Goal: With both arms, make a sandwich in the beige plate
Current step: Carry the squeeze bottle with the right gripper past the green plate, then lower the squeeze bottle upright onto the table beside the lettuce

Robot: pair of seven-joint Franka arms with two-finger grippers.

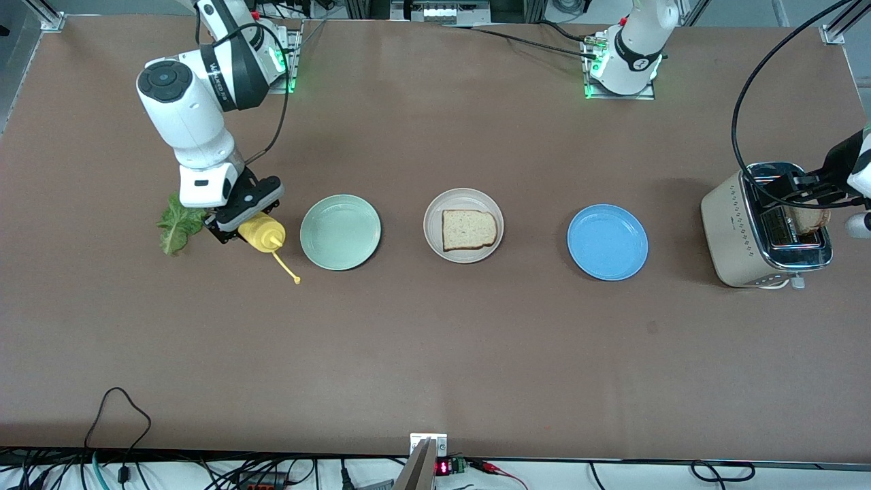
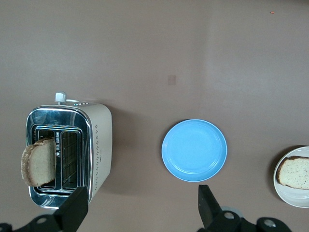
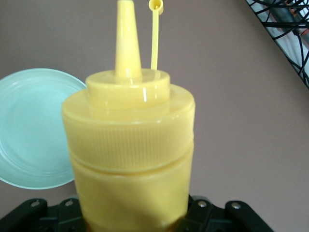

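Note:
The beige plate (image 1: 435, 207) sits mid-table with one toast slice (image 1: 468, 229) lying on it; both show in the left wrist view too, plate (image 2: 289, 195) and slice (image 2: 295, 172). A second toast slice (image 1: 810, 219) stands in a slot of the toaster (image 1: 731, 228), as the left wrist view shows, slice (image 2: 38, 162) and toaster (image 2: 99, 145). My left gripper (image 1: 793, 190) hangs open above the toaster, its fingers (image 2: 75, 208) holding nothing. A lettuce leaf (image 1: 178, 228) lies beside my right gripper (image 1: 235, 228), which is shut on a yellow squeeze bottle (image 1: 262, 233), cap off its nozzle (image 3: 126, 38).
A mint green plate (image 1: 340, 231) lies between the bottle and the beige plate. A blue plate (image 1: 607, 242) lies between the beige plate and the toaster. The toaster stands near the left arm's end of the table. Cables run along the table's near edge.

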